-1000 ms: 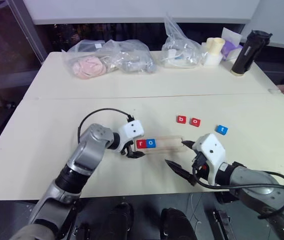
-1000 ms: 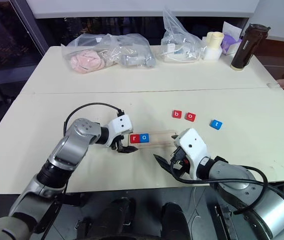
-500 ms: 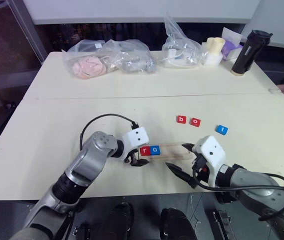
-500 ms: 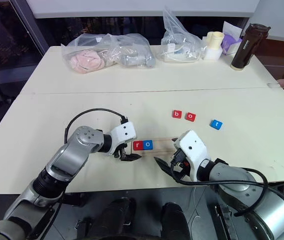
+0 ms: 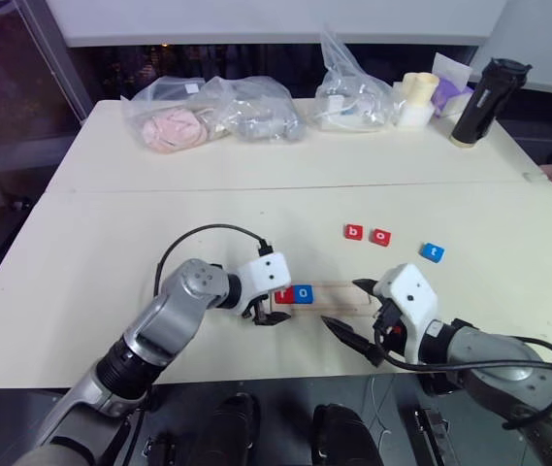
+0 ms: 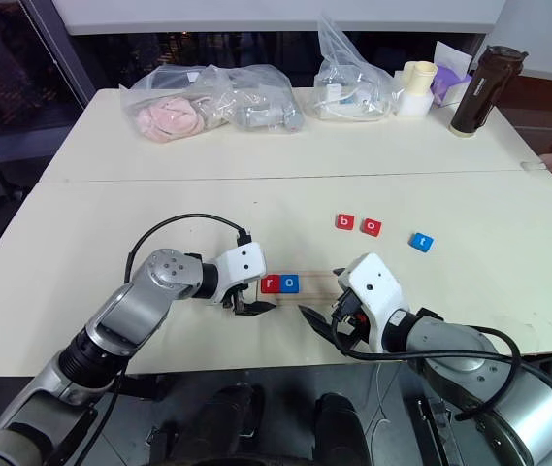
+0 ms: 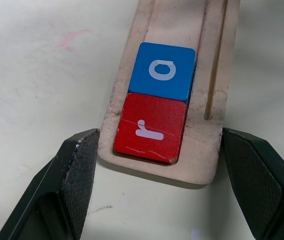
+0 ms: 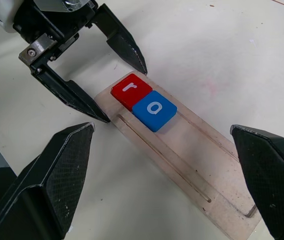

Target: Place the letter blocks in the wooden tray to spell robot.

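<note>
I counted five letter blocks and one wooden tray [image 6: 307, 282]. Nearest to me, the right gripper [image 6: 320, 297] stood with its two black fingers spread wide and empty, one on each side of the tray's right end, not touching it. The left gripper [image 6: 248, 294] held the tray; its fingers [image 7: 77, 170] stood on both sides of the tray's left end, against the wood. In the tray lay two blocks, the red r [image 7: 150, 129] at the left end and the blue o [image 7: 163, 71] touching it. The remaining slot was free. Farther on the table [image 6: 111, 223], well apart from the tray, lay three loose blocks: a red b [image 6: 344, 222], a red o [image 6: 371, 228] just beside it, and a blue t [image 6: 420, 242]. Around them the surface was bare. At the far edge I saw three plastic bags [image 6: 212, 102], their contents hard to make out, and a dark bottle [image 6: 473, 90].
</note>
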Motion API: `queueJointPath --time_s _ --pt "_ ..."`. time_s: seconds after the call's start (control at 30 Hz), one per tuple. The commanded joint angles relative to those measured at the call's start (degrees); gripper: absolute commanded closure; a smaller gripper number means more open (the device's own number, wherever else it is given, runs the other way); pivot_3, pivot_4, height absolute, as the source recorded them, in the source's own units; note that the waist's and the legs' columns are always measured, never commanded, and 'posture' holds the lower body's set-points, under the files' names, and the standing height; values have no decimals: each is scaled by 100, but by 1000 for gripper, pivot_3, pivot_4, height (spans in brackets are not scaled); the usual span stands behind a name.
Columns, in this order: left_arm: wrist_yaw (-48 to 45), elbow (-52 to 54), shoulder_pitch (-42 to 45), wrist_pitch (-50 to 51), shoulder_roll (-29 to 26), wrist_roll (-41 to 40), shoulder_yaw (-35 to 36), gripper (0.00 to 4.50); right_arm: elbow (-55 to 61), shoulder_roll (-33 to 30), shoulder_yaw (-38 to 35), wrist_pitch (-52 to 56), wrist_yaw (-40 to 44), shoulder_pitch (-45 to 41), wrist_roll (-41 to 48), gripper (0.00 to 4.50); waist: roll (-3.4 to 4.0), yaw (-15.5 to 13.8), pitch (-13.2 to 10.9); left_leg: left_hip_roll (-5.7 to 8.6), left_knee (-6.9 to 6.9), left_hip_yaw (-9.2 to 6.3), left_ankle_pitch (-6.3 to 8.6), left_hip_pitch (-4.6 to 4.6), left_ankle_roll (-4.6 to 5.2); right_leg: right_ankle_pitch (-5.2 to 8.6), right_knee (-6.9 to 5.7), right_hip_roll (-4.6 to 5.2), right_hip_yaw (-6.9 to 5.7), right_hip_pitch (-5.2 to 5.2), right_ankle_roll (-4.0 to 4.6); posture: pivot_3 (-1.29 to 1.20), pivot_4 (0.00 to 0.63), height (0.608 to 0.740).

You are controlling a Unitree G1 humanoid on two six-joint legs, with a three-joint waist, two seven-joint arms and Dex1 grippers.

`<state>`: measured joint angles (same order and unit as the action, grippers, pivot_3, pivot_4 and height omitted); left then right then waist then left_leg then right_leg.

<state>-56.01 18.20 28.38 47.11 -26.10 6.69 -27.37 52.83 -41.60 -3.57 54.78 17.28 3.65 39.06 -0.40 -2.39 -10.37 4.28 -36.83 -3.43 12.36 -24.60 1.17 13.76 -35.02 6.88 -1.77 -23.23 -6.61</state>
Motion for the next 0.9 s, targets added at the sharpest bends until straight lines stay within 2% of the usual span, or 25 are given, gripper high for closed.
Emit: queueJointPath --time_s 0.03,0.3,0.67,0.8,0.9 --pt "27 0 -117 90 31 -158 -279 26 207 -9 -139 -3 14 -72 45 0 0 3 0 0 0 0 0 0 0 0 0 0 0 0 0 0 150 725" --pt "98 28 -173 27 -96 -365 -176 26 193 -61 -212 -1 83 -51 65 0 0 6 0 0 4 0 0 -19 1 0 1 -2 -1 -11 0 0 150 725" --pt "-20 203 -704 -639 -1315 -630 353 26 -115 -122 -97 -137 414 -299 -74 0 4 37 2 -7 45 1 -5 -20 -1 -2 -4 -12 0 -34 6 0 150 725" --pt "-160 7 -952 -1181 -1676 -893 794 26 -426 -138 -28 -265 597 -618 -199 0 6 57 2 -8 58 4 -8 -9 -5 0 -4 -10 1 -33 12 0 150 725" --pt "-790 -246 -964 -1454 -1835 -1692 1402 26 -956 37 -22 -308 480 -1129 -375 0 9 97 -1 -11 60 4 -9 -4 -7 -2 -4 -11 0 -33 18 0 150 725"
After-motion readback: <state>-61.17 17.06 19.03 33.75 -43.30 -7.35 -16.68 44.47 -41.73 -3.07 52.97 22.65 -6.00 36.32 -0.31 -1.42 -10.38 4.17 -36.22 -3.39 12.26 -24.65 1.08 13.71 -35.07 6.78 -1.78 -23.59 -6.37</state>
